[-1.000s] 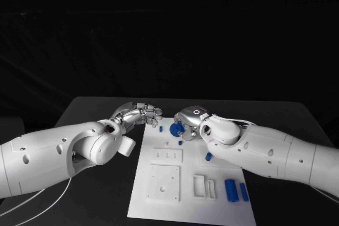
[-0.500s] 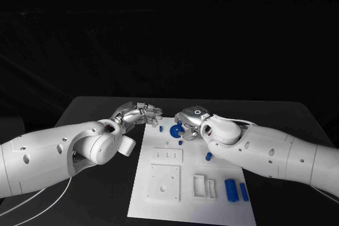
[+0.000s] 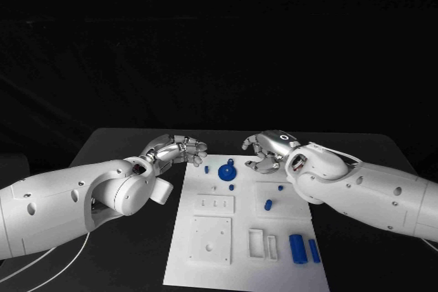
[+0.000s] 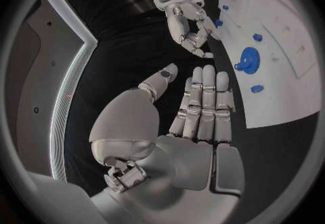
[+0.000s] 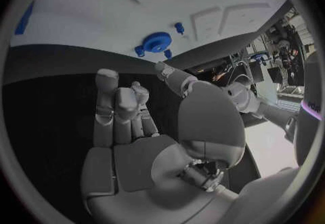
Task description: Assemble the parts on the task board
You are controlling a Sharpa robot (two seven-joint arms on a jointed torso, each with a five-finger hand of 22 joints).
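Note:
The white task board (image 3: 212,266) lies lengthwise in the middle of the table. A round blue gear (image 3: 227,172) sits at its far end, free of both hands; it also shows as the gear (image 4: 248,61) in the left wrist view and the gear (image 5: 157,42) in the right wrist view. My right hand (image 3: 266,151) hovers just right of the gear, fingers loosely curved and holding nothing. My left hand (image 3: 180,149) is at the board's far left corner with straight fingers (image 4: 203,99) and nothing in it.
Small blue pegs (image 3: 207,168) (image 3: 231,187) lie near the gear, and another blue piece (image 3: 268,204) mid-board. Two blue cylinders (image 3: 297,246) lie at the near right beside white slotted blocks (image 3: 262,242). Black table (image 3: 119,140) surrounds the board.
My right hand has let go of the blue gear and drawn back to the right; the gear now sits uncovered on the board. The left hand has hardly moved.

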